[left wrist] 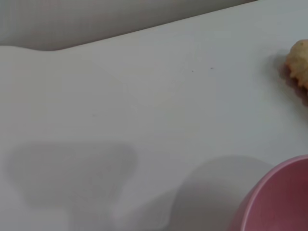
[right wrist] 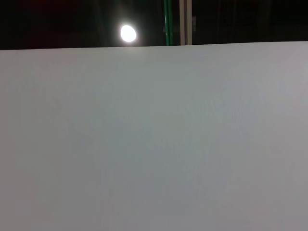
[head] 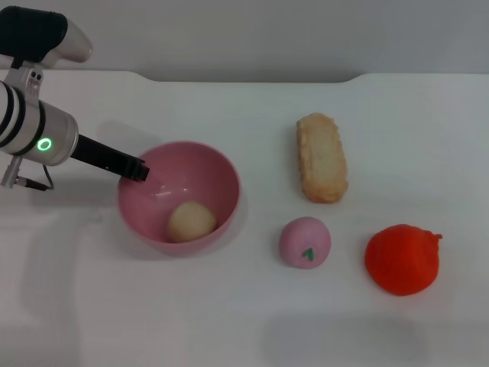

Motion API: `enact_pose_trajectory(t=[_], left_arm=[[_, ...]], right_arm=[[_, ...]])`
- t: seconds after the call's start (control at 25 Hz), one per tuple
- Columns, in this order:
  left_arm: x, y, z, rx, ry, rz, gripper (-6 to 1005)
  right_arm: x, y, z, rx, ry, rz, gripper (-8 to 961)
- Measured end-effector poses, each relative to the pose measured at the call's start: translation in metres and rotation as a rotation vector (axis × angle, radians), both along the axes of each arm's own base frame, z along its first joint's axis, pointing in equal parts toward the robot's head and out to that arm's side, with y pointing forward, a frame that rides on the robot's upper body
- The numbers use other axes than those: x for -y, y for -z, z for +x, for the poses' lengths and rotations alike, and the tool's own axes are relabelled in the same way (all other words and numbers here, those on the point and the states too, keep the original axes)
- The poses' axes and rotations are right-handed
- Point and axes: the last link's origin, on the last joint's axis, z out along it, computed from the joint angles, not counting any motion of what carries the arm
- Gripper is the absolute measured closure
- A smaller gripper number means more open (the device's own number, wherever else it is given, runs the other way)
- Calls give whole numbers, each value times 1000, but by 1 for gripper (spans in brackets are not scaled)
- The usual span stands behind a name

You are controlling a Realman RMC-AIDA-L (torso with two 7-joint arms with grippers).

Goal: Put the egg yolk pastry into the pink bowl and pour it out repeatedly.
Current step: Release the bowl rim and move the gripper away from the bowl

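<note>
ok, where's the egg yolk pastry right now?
Head view: the egg yolk pastry lies inside the pink bowl, on the robot's left side of the table, with the left end effector at the bowl's rim.

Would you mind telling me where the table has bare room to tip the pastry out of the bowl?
Bare table lies in front of the pink bowl and behind it. The right side is crowded: bread, pink ball, red lump. The left hand sits at the bowl's rim; the pastry is inside.
</note>
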Motion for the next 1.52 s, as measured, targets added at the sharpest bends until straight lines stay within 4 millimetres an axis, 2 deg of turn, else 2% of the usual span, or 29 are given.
enact_pose_trajectory(t=[1.16, 1.48, 1.52], left_arm=[[6, 8, -5, 16, -35, -13, 796], [7, 10, -3, 21, -23, -9, 776], [5, 6, 3, 36, -5, 5, 742]], right_arm=[[1, 2, 0, -6, -9, -13, 229], [2, 3, 2, -13, 3, -10, 230], [2, 3, 2, -13, 3, -10, 230]])
